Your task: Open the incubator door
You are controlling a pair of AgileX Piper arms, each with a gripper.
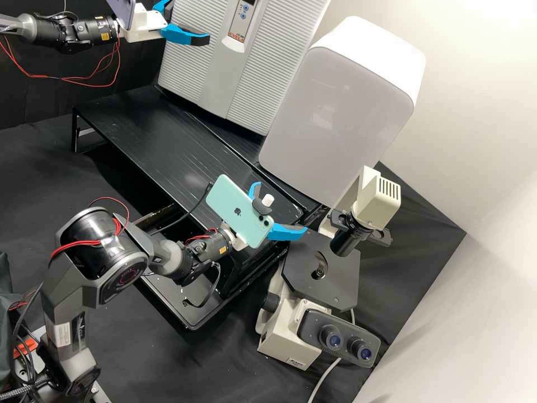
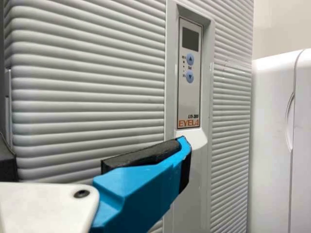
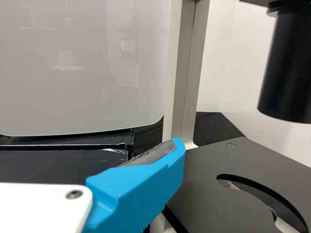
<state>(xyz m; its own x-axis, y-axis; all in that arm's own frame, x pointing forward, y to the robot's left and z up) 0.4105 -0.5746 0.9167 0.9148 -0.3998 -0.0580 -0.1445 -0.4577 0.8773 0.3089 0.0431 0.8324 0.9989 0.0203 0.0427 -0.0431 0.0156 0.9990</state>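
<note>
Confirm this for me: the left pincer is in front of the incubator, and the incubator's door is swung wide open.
The door is the wrong part: the high view shows the incubator's door closed, not swung wide open. The left pincer is indeed in front of it.
</note>
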